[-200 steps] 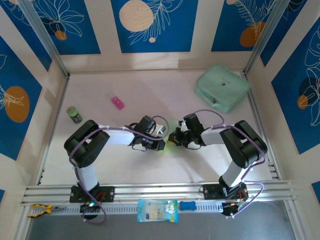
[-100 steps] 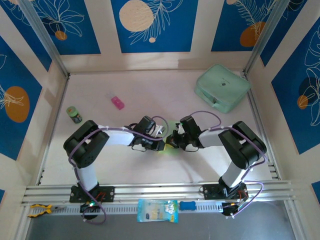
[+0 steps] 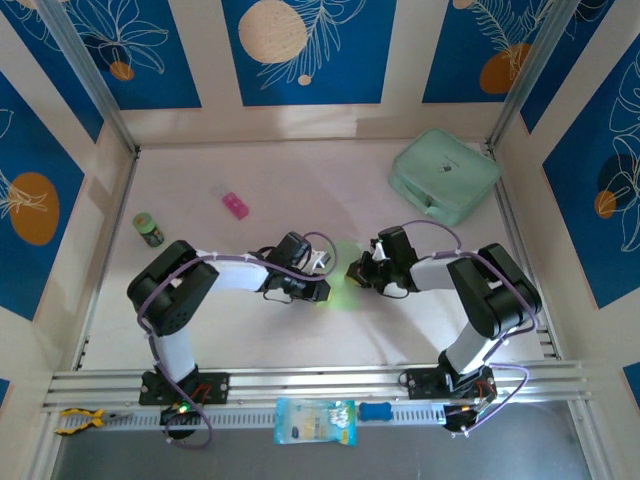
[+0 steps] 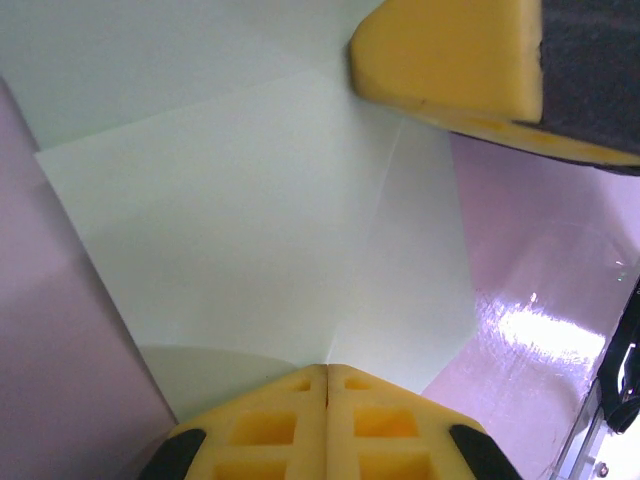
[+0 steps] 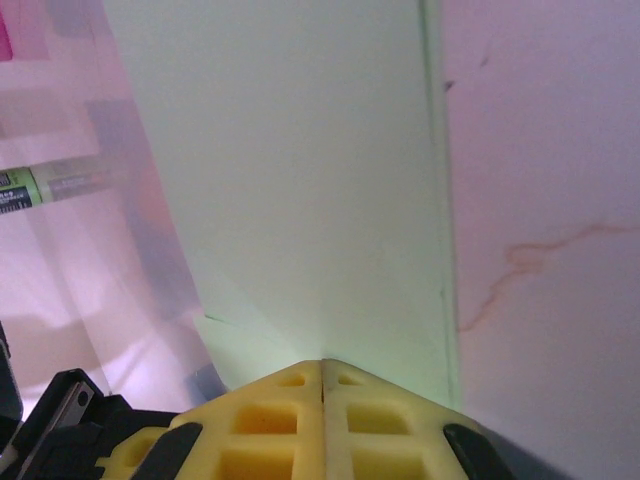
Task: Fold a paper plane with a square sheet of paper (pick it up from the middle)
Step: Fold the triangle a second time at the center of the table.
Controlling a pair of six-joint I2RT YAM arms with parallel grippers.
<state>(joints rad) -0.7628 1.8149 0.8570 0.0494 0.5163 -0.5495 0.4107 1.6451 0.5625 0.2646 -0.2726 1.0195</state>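
Paper sheet [image 3: 343, 277]: pale green, lying between the two grippers near the middle of the table [image 3: 250, 335]. In the left wrist view [image 4: 250, 220] it shows fold lines, one crease running straight into the left fingertips.
Left gripper [image 3: 321, 288]: clenched, at the sheet's left side. In its own camera [image 4: 327, 372] the yellow fingers meet with no gap. The paper curves up to their tips over a grey shadow, so it looks pinched there.
Right gripper [image 3: 359, 272]: at the sheet's right side, facing the left gripper. In its own camera [image 5: 322, 366] the fingers are pressed together, and the sheet [image 5: 310, 180] stretches away from their tips. Whether any paper is caught between them is hard to say from here.
Right gripper from the left wrist: its yellow fingertip [image 4: 450, 60] sits over the far corner of the sheet.
Mint case [image 3: 444, 176]: well behind the right gripper, in the far right corner.
Pink item [image 3: 235, 206]: behind and to the left of the left gripper, well apart from it.
Small green jar [image 3: 149, 229]: far to the left of the left gripper.
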